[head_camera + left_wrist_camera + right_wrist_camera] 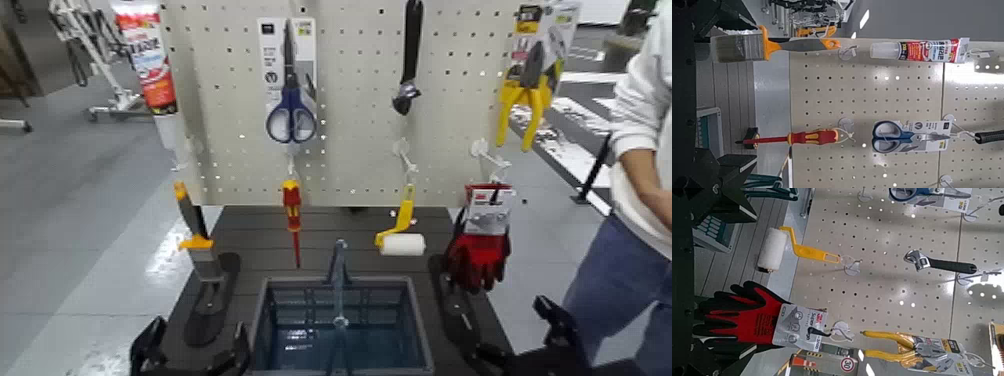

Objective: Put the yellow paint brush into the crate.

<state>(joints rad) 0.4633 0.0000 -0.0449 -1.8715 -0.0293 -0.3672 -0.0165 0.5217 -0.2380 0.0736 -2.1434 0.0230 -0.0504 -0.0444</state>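
One yellow paint brush [195, 240] hangs bristles-down at the pegboard's [350, 90] left edge, well above and left of the crate [342, 325]. Your left gripper [190, 352] waits low beside the crate, jaws spread and empty; the right gripper [520, 352] is empty too. Reach up with the left, pinch the dark handle, lift it clear of the hook.

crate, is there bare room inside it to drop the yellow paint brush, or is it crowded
The crate looks bare inside, on both sides of its arched handle, which splits the opening. The yellow paint brush hangs at the pegboard's left edge, with open dark tabletop between it and the red-and-yellow screwdriver. It is crowded to the right, around the mini roller and red gloves.
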